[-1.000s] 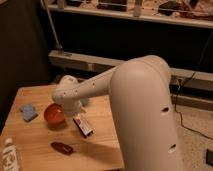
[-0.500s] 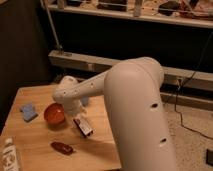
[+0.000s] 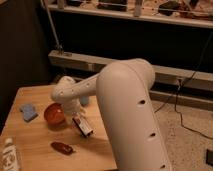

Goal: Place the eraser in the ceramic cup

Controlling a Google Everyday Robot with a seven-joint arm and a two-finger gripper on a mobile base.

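The eraser (image 3: pixel 83 126), a small oblong block with a white, red and dark wrapper, lies tilted on the wooden table (image 3: pixel 40 137) just right of the red bowl. My gripper (image 3: pixel 75 115) hangs at the end of the white arm directly over the eraser's upper end, largely hidden by the wrist. A pale blue ceramic cup (image 3: pixel 84 100) peeks out behind the wrist, at the back of the table.
A wide red-orange bowl (image 3: pixel 54 114) sits left of the eraser. A flat blue pad (image 3: pixel 28 112) lies further left, a dark red lumpy object (image 3: pixel 62 148) near the front, and a white bottle (image 3: pixel 11 155) at the front left corner. The table's right edge is close.
The bulky upper arm has swung a little to the left in the view. The wrist has come down a little; the eraser and the other objects stay where they were.
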